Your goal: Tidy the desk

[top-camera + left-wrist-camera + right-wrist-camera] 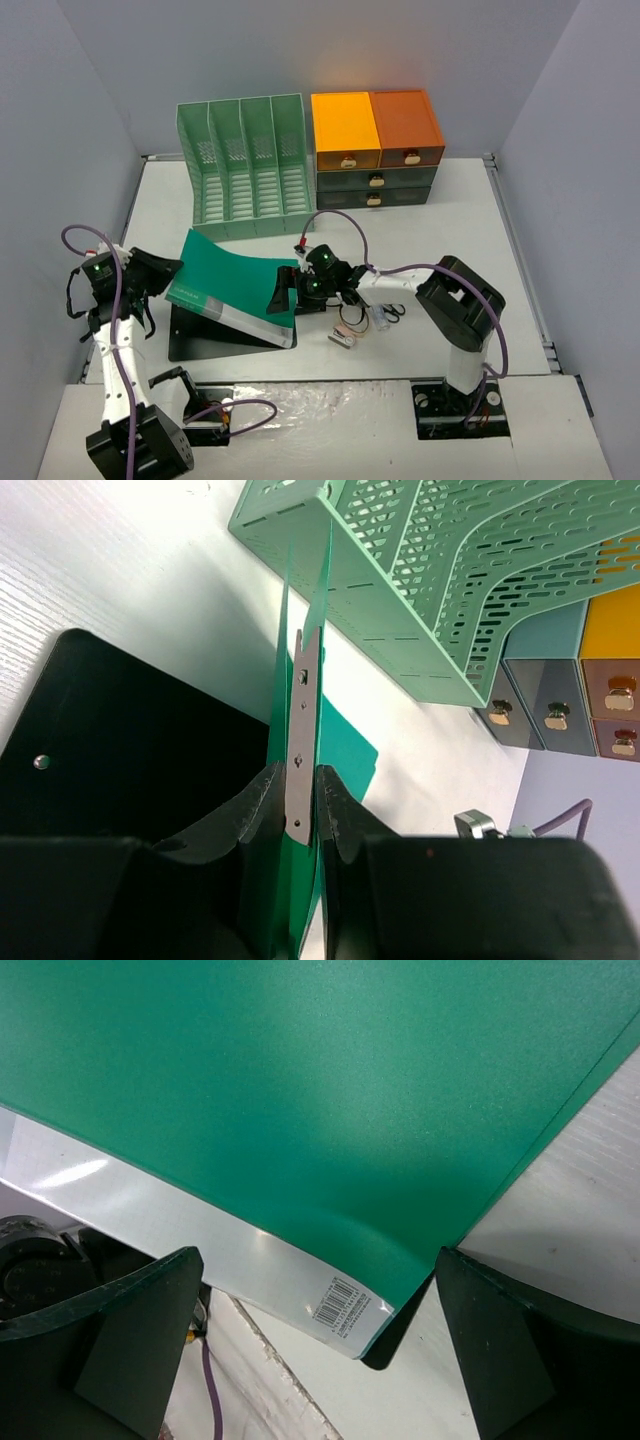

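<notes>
left wrist: folder (345, 745) between jaws, desk (130, 570) beyond

Left arm (118, 345) stands upright, wrist turned toward 3 o'clock, left gripper (300, 790) pinched tight on the green folder (348, 748) edge. Right arm (455, 300) bends at the elbow, reaching toward 9 o'clock, right gripper (318, 1270) spread wide.

green folder (235, 275) | black board (205, 342) | mint rack (245, 165) | drawer unit (375, 150)
</notes>
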